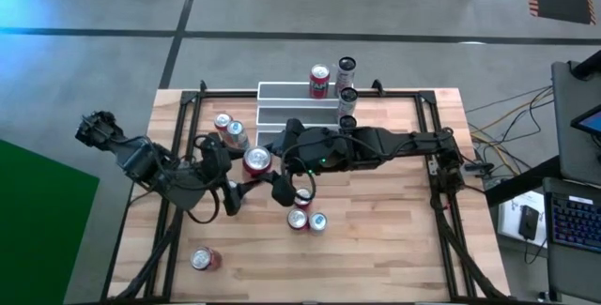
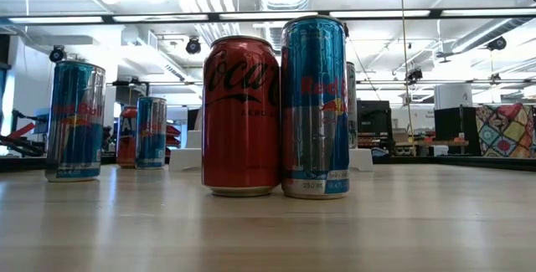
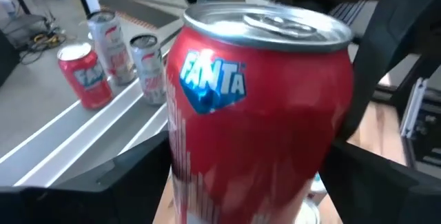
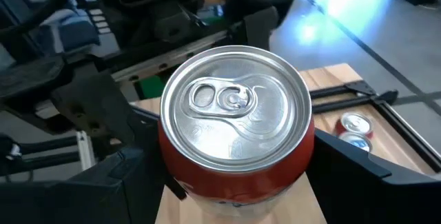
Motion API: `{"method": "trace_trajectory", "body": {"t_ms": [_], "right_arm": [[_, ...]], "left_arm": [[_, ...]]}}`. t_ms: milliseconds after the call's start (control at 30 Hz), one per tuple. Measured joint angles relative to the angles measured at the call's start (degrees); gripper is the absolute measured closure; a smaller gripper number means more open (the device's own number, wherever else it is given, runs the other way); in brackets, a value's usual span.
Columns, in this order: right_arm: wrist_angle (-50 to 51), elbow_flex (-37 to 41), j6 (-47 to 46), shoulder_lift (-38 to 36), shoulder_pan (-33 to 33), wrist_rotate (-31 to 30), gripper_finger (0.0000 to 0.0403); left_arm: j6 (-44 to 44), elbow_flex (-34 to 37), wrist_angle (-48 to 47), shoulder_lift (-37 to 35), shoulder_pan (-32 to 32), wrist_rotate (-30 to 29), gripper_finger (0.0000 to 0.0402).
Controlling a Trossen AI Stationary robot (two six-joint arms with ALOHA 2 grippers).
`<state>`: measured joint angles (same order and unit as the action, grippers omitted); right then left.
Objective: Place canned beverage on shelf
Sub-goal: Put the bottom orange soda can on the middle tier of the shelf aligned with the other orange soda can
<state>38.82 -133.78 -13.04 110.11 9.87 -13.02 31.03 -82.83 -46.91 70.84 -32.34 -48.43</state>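
A red Fanta can (image 1: 256, 160) with a silver top is up above the table's middle, between both grippers. It fills the left wrist view (image 3: 262, 114) and shows from above in the right wrist view (image 4: 238, 107). My left gripper (image 1: 242, 166) comes at it from the left and my right gripper (image 1: 278, 160) from the right. Each has a finger on either side of the can. The white and grey stepped shelf (image 1: 291, 108) stands at the far edge and bears several cans (image 1: 321, 81). My left gripper pinches the can's side wall (image 3: 186, 176) between its two fingers, low on the body, coming level from the table's left. The can stands nearly upright, lifted clear. My right gripper has the can's upper side wall (image 4: 303, 162) between its two fingers, slanting down from the right, top rim showing above them.
Two cans (image 1: 229, 128) stand left of the shelf. Three cans (image 1: 306, 214) stand near the table's middle, below the right gripper, and one can (image 1: 204, 259) stands near the front left. The low view shows a Coca-Cola can (image 2: 243, 113) and a slim blue can (image 2: 316, 109) close up.
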Motion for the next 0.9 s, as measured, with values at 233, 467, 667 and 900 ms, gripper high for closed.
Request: {"method": "trace_trajectory", "body": {"t_ms": [233, 467, 667, 900], "right_arm": [[-0.1, -0.1, 0.6, -0.2, 0.0, 1.0, 0.0124], [0.6, 0.0, 1.0, -1.3, 0.2, 1.5, 0.0124], [2.3, -0.1, 0.0, -1.7, 0.2, 1.9, 0.0119], [3.4, -0.1, -0.6, -1.9, 0.2, 2.1, 0.0108]], "left_arm": [[1.1, 0.0, 0.8, 0.7, 0.9, -0.3, 0.0066], [1.4, 0.0, 1.5, 0.7, 1.9, 0.2, 0.0070], [-0.5, 0.0, 3.4, 0.8, 2.0, 0.8, 0.0112], [-1.0, 0.0, 3.8, 0.8, 3.1, 1.4, 0.0112]]}}
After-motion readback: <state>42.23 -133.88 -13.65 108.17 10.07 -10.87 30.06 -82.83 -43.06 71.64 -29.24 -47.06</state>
